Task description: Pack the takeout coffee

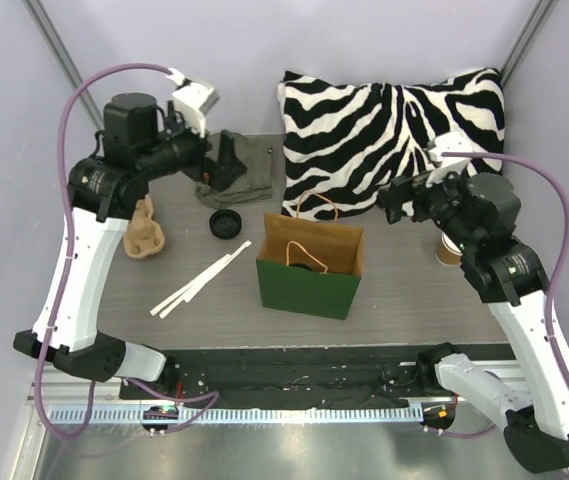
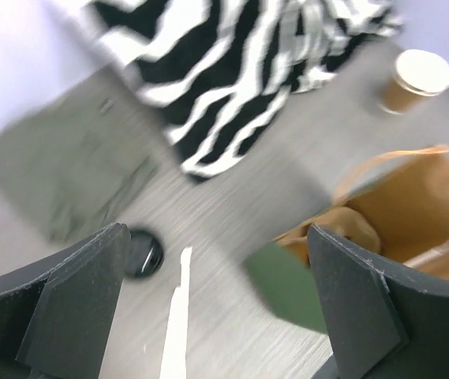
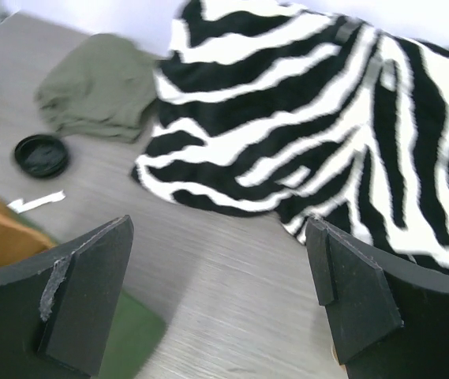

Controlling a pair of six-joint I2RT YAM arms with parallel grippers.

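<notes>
Left tool (image 1: 222, 165) hangs spread wide and empty back over the olive cloth (image 1: 256, 160). The right tool (image 1: 392, 200) is released too, nothing between its fingers, up beside the zebra pillow (image 1: 394, 120). The takeout coffee (image 1: 309, 264) looks to be down inside the open green bag (image 1: 304, 292) mid-table, though I only make out a dark round lid there, while a loose black lid (image 1: 224, 223) lies on the table (image 1: 404, 295) and a lidless tan cup (image 1: 448, 252) stands by the right arm.

Zebra-striped pillow (image 1: 394, 120), green bag (image 1: 309, 290), olive cloth (image 1: 256, 165)
</notes>
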